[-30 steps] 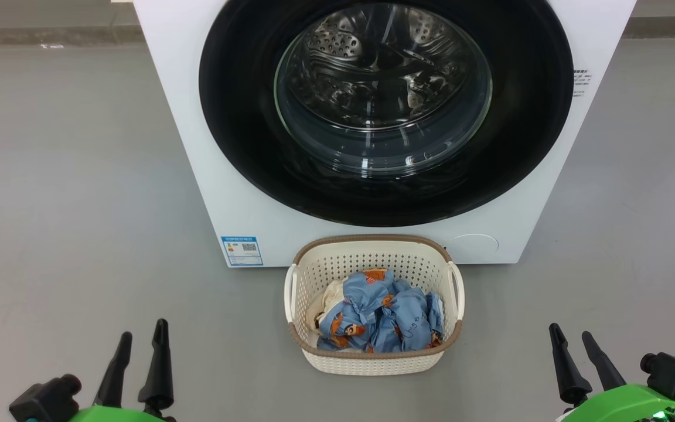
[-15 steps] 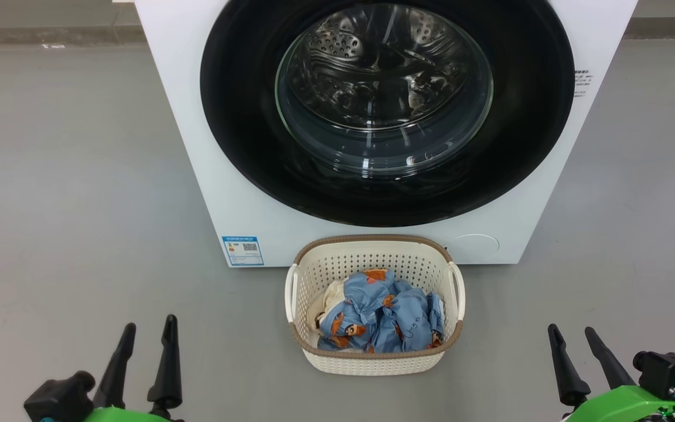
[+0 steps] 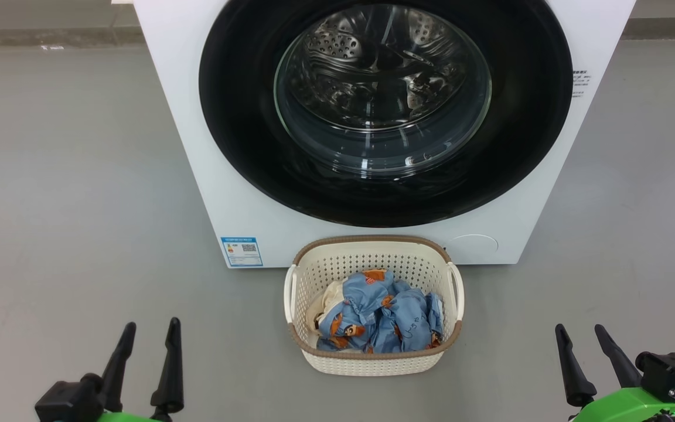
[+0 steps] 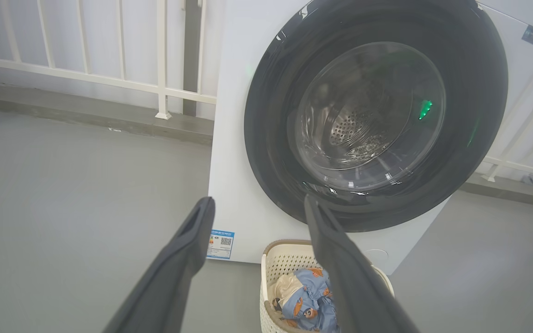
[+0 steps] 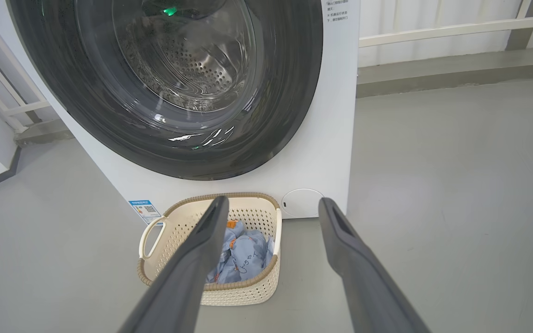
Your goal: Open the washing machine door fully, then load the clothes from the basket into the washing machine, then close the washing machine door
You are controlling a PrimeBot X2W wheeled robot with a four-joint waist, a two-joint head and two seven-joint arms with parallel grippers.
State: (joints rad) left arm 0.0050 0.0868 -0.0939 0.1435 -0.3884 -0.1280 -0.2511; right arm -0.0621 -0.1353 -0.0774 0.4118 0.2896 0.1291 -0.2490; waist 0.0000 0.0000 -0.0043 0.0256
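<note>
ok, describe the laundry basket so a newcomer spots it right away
Start at the big white washing machine with its round black door shut. On the grey floor right in front of it, below the door, sits the basket. It is the cream perforated tub with a brown rim, holding blue printed clothes.

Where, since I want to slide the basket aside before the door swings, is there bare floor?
Bare floor lies left of the basket, between the washing machine and the left gripper; the same on the right, toward the right gripper. Crowded only below the washing machine door, where the basket sits.
</note>
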